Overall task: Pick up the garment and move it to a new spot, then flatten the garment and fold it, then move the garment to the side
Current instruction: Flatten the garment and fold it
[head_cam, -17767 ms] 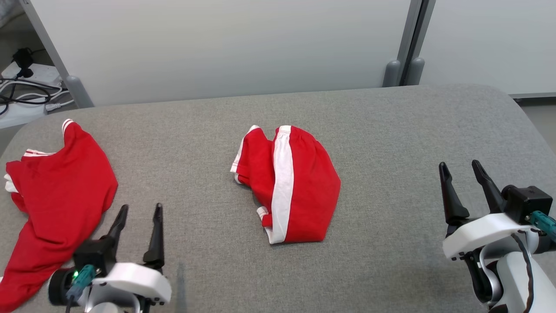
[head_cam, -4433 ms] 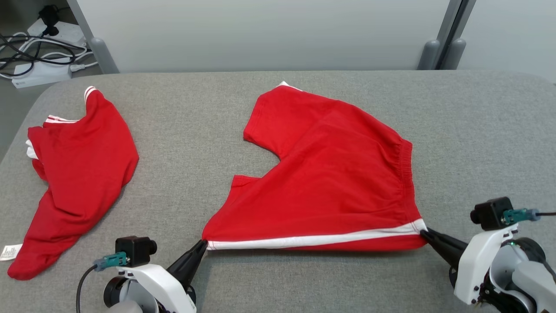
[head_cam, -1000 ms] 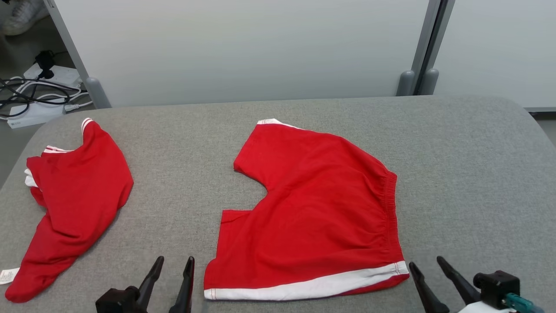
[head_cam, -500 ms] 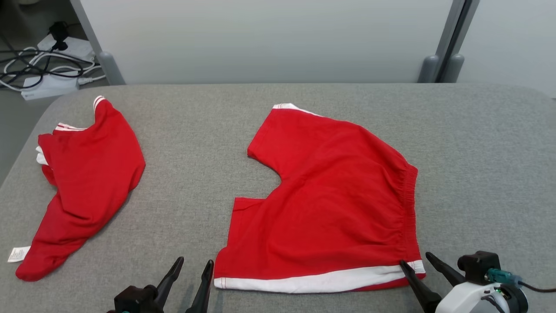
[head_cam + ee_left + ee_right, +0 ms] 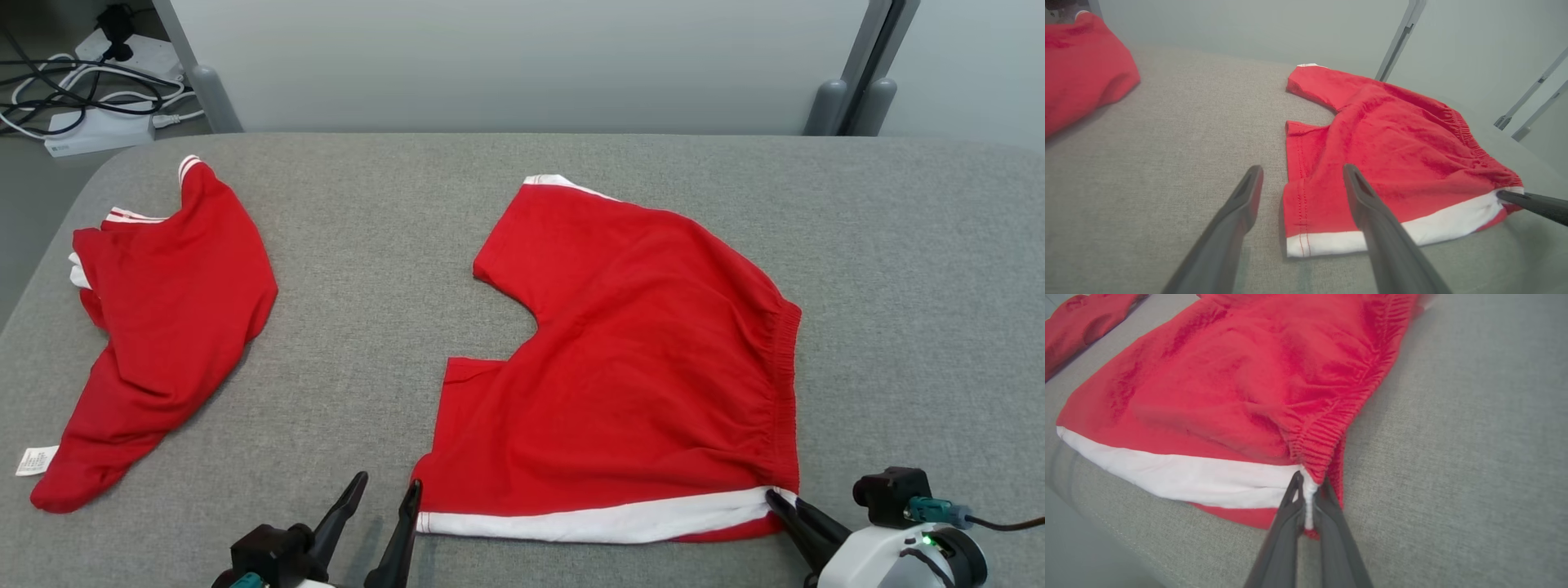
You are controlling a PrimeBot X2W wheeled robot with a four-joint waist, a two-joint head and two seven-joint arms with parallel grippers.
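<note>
The garment (image 5: pixel 637 367) is a pair of red shorts with a white side stripe, spread flat on the grey table (image 5: pixel 392 245), waistband to the right. My right gripper (image 5: pixel 775 500) is shut on the garment's near right corner, where the waistband meets the white stripe (image 5: pixel 1308 490). My left gripper (image 5: pixel 388 494) stands open at the near left corner of the garment (image 5: pixel 1372 134), its fingers (image 5: pixel 1241 196) straddling the leg hem's edge without pinching it. The right gripper's tip (image 5: pixel 1504 195) also appears in the left wrist view.
A second red garment (image 5: pixel 155 310) lies crumpled at the table's left side, with a white label near its lower end. Grey panels and posts (image 5: pixel 849 98) stand behind the table. Cables and a power strip (image 5: pixel 90 122) lie on the floor at the far left.
My right gripper moved in onto the garment's near right corner and shut on it. The left gripper crept closer to the near left corner, still open. The head camera shifted slightly.
</note>
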